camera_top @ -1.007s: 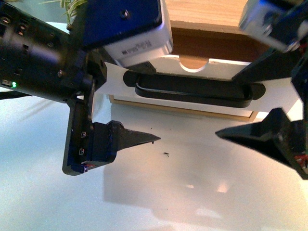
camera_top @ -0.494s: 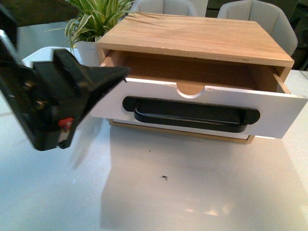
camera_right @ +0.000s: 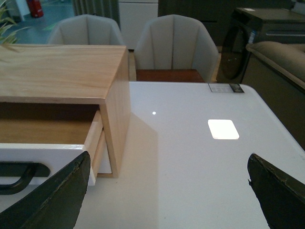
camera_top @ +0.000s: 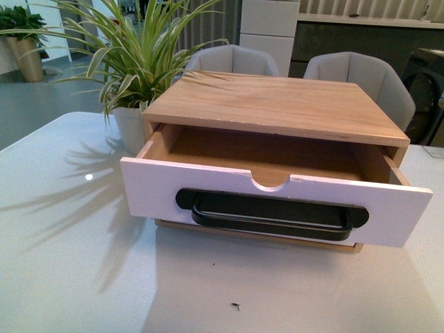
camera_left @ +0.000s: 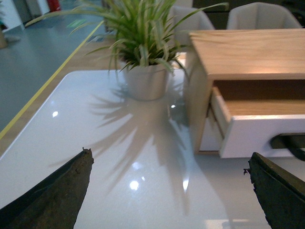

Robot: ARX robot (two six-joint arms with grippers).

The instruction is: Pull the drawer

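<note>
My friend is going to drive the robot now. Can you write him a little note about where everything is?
Left pincer: open, empty, over the table.
Right pincer: open, empty.
Drawer: sticking well out of the wooden box, with nothing touching its black handle.
Done: the pull looks finished.
Left: probably nothing, maybe check it is out far enough.

The white-fronted drawer with black bar handle stands pulled open, empty.

A leafy potted plant stands on the glossy white table, with two grey chairs beyond.
</note>
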